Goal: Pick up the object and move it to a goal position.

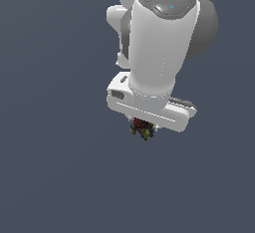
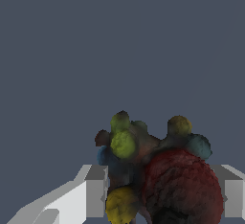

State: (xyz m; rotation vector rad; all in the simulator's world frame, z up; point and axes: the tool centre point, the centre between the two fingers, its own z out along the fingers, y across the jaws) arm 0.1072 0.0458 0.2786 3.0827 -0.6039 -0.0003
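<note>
In the exterior view the white Panda arm fills the upper middle; beneath it the gripper is open around the object, a dark knobbly clump between both fingers.

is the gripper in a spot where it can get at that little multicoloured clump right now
Probably yes. In the wrist view the object sits between the two white fingers of the gripper, with nothing else between them. The exterior view shows it directly under the hand. Whether the fingers are pressing on it is unclear.
</note>
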